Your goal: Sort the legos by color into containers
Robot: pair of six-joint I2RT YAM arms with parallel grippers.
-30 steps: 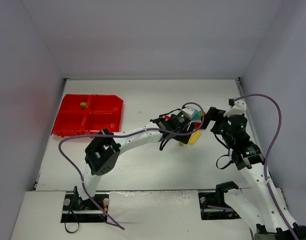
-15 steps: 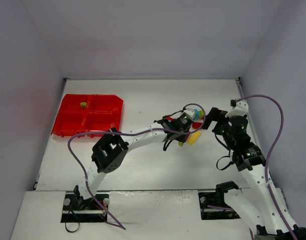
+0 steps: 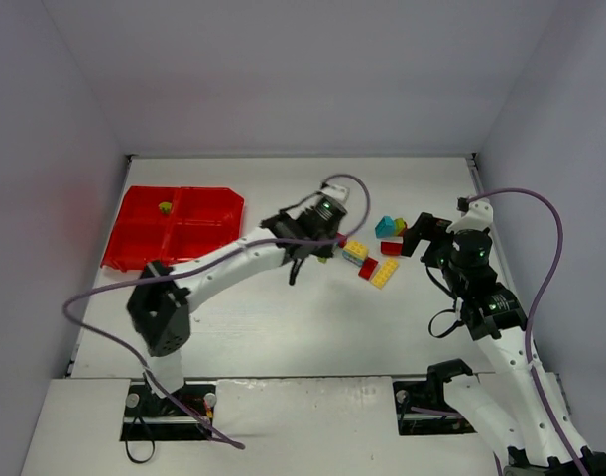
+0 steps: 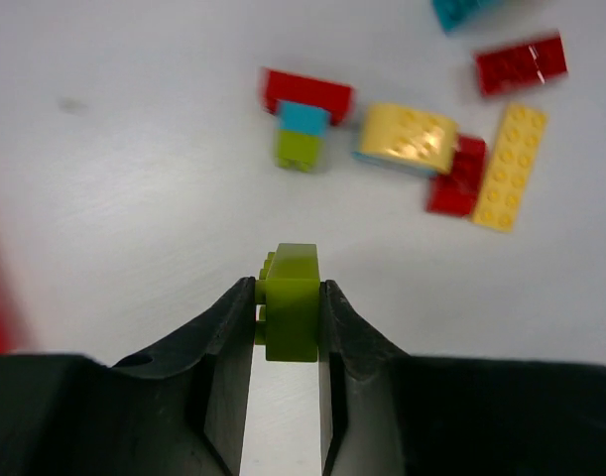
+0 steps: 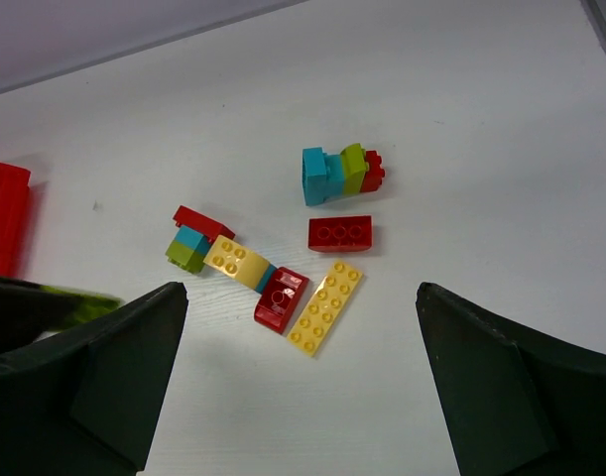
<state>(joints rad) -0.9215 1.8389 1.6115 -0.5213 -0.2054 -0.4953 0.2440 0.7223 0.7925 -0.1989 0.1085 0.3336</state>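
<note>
The lime green brick (image 4: 291,315) sits pinched between the closed jaws of the left tool (image 4: 288,302), up off the desk (image 3: 283,327) and well apart from the red tray (image 3: 144,248). Only its studded top and underside are gripped, so I'd worry a fast swing could twist it loose. A small green brick (image 3: 165,208) lies in the tray's far-left compartment; letting go over any other square would spoil the sort. The purple cable (image 3: 104,288) loops low and might snag. The right tool (image 5: 298,387), jaws wide and empty, hangs near the loose bricks (image 5: 325,307).
</note>
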